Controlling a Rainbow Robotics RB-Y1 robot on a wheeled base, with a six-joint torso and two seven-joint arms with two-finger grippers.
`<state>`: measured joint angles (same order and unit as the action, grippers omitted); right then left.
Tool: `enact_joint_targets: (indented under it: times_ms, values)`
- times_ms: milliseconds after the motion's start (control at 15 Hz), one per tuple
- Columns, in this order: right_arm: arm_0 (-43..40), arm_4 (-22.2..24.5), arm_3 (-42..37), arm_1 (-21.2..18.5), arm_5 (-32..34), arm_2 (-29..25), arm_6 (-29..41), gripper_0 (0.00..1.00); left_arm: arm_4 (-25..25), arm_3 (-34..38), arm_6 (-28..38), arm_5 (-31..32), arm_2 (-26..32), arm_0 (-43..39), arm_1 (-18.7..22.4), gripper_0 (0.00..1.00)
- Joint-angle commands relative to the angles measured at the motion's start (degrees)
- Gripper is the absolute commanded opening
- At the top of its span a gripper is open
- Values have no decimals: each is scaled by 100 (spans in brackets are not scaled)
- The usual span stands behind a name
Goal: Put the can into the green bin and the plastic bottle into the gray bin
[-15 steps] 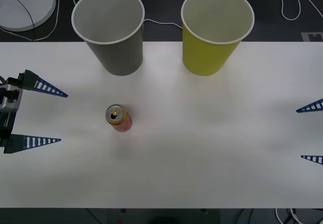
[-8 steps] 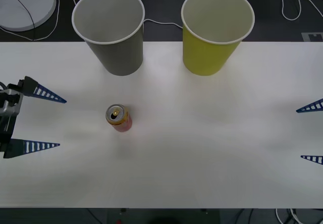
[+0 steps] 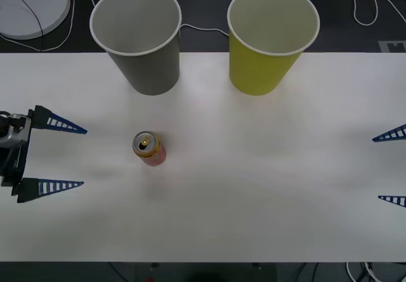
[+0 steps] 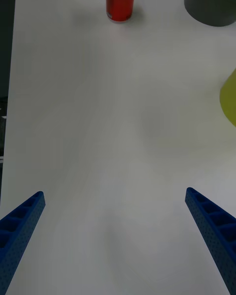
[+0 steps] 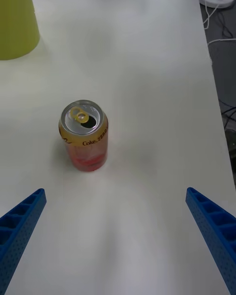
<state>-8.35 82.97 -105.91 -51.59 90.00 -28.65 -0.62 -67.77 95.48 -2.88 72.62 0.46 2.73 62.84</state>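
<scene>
The can [image 3: 149, 148] stands upright on the white table [image 3: 254, 193], left of centre, with a gold top and an orange-red body. My left gripper [image 3: 84, 157] is open at the table's left side, level with the can and apart from it. In the left wrist view the can [image 5: 84, 142] stands ahead of the open left gripper [image 5: 115, 192]. My right gripper [image 3: 376, 169] is open at the far right edge. The gray bin [image 3: 136, 37] stands at the back left and the green bin [image 3: 273, 37] at the back right. The plastic bottle is out of view.
A white round disc [image 3: 32, 2] with a cable lies behind the table's back left. White cables [image 3: 365, 9] trail on the dark floor at the back right. The right wrist view takes in the can [image 4: 119, 0], gray bin [image 4: 211, 2] and green bin [image 4: 228, 101].
My left gripper has shifted toward the table's near edge and a little toward the can. The can, both bins and the right gripper have stayed put.
</scene>
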Motion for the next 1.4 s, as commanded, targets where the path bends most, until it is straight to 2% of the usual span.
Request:
enact_joint_targets:
  times_ms: [67,333,667,1400]
  values:
    - [0,0,0,0,0,0,0,100,397,-407,-643,-389,-353,0,-44,100]
    - [0,0,0,0,0,0,0,100,968,-1040,-1716,-732,-758,0,-395,100]
    - [0,0,0,0,0,0,0,100,1399,-1673,-2533,-829,-933,0,-852,100]
    - [0,0,0,0,0,0,0,100,1451,-2103,-2594,-996,-933,18,-1969,100]
